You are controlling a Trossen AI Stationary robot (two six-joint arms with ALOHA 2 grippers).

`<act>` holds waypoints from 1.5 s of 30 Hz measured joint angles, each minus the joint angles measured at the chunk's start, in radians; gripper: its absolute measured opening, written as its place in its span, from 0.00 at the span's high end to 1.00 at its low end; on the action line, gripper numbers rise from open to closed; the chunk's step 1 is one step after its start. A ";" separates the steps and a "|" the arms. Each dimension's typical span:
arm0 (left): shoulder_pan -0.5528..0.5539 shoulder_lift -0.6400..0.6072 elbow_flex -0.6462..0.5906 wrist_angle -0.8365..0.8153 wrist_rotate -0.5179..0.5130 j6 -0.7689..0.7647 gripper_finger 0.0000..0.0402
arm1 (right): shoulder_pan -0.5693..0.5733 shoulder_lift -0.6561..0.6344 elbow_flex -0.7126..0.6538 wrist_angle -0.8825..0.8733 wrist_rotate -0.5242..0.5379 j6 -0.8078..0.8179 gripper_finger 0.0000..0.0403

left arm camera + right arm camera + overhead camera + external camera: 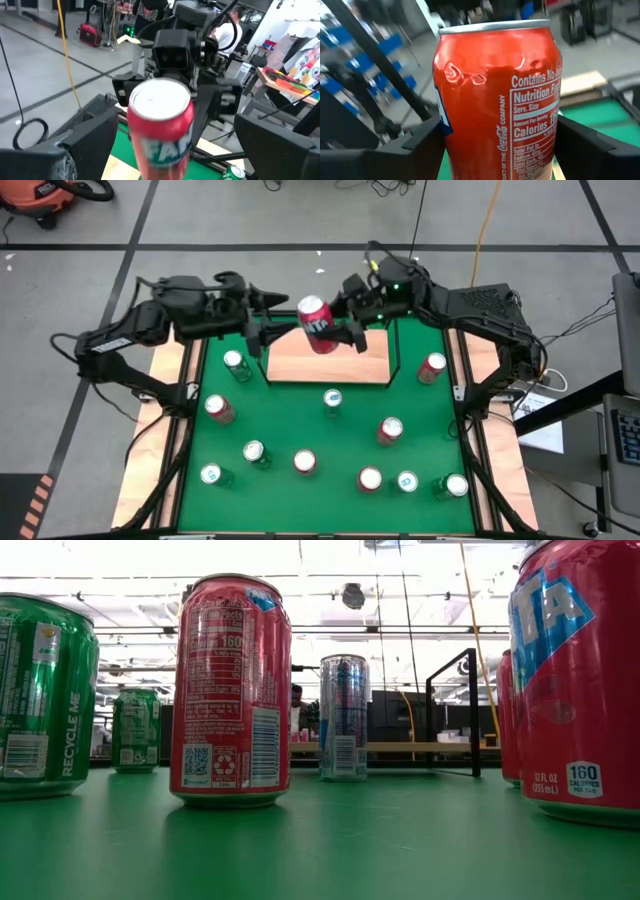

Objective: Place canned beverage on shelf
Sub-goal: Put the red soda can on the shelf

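Observation:
A red can (pixel 316 323) hangs in the air over the far end of the shelf (pixel 330 368), a light-wood board with a thin black rail that lies at the far middle of the green mat. My right gripper (pixel 336 320) reaches in from the right and is shut on this can (pixel 495 100). My left gripper (pixel 270 320) stands open just left of the can. The left wrist view shows its two fingers (pixel 82 137) wide apart, clear of the can (pixel 161 125). My right gripper pinches the red can's side wall (pixel 445 127) between its two fingers (pixel 415 142), one on each opposite side of the body, below mid-height. The fingers come level from the table's right. The can is lifted clear of the shelf, top up and about upright.
Several red and green cans stand upright on the mat nearer the front. One green can (pixel 237 365) stands left of the shelf and one red can (pixel 432 367) right of it. A silver can (pixel 332 400) stands just in front of the shelf. Pale wooden strips (pixel 160 430) run along the sides.

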 joint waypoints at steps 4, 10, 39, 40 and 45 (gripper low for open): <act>0.000 -0.022 -0.001 0.002 -0.001 0.001 0.00 | -0.006 0.000 0.000 0.116 -0.017 0.058 0.27; 0.000 0.000 -0.001 -0.023 -0.001 0.000 0.00 | -0.006 0.000 0.000 0.270 -0.038 0.107 0.27; 0.000 0.165 -0.002 0.154 0.119 0.005 0.21 | -0.006 -0.001 0.002 0.328 -0.089 0.140 0.27; 0.000 0.164 -0.002 0.154 0.122 0.007 0.25 | -0.006 -0.002 0.002 0.324 -0.089 0.143 0.27; 0.000 0.163 -0.003 0.153 0.122 0.005 0.30 | -0.006 -0.002 0.002 0.322 -0.088 0.146 0.26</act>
